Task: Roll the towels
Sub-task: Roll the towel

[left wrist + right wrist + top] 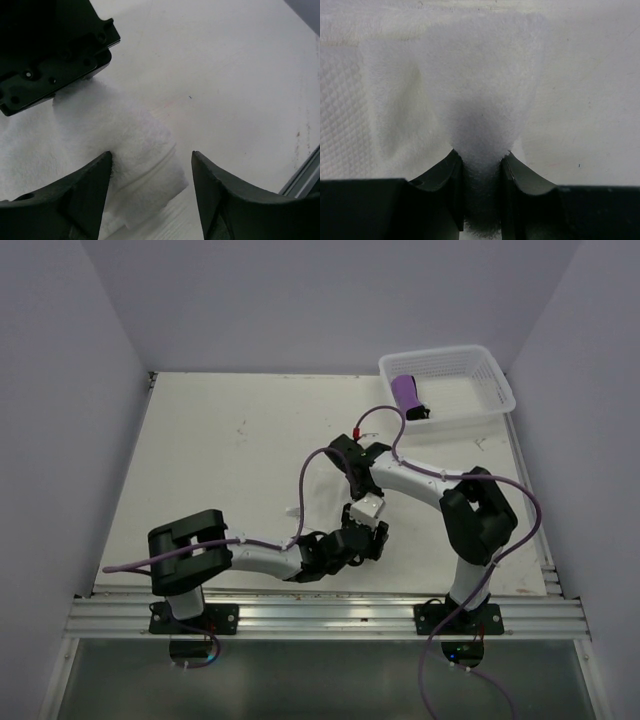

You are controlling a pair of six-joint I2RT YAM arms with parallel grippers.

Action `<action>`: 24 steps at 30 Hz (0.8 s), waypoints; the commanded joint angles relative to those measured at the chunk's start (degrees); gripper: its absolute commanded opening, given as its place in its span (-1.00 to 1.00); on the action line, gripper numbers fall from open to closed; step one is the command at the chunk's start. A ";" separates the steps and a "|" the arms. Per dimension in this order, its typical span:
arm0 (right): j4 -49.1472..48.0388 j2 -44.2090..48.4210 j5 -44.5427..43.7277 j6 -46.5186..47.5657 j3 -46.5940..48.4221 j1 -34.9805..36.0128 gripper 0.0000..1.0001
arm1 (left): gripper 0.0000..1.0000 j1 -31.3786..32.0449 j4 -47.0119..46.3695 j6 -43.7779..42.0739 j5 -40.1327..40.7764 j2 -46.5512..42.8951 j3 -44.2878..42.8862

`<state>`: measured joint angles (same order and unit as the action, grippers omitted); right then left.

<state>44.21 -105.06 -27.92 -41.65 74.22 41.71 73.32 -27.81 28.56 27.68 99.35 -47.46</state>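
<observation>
Gripping with the right hand (481, 155): clamped on a bunched fold of the white towel (480, 75), pinched tight between both fingers. Spread apart at the left hand (150, 157), straddling the towel's thick, layered end without closing on it. Lying on the table (230, 460) near the front edge, under both hands; hard to pick out from above. Seemingly only partly rolled, judging by loose flat cloth beside the thick part, so rolling left to finish. Purple towel (408, 392) wound into a tight cylinder, probably done. Resting inside the white basket (497, 380) at the far right corner, near its left wall; something black also visible inside.
</observation>
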 commanded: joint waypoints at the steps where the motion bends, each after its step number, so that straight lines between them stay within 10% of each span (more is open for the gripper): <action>1: 0.44 -1.29 4.54 -2.56 0.67 0.82 -0.76 | 0.25 0.42 6.98 2.11 4.48 2.25 -2.28; 12: 0.62 -0.94 5.16 -2.91 1.28 0.21 -0.64 | -0.98 0.60 11.90 9.23 9.93 2.87 0.26; 24: 1.14 -1.73 5.51 -0.72 4.18 -5.50 0.14 | -1.00 0.60 6.90 14.95 10.37 -2.32 10.28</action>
<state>46.15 -105.56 -21.63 -42.59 76.14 38.22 73.80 -26.13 41.32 36.93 97.82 -41.21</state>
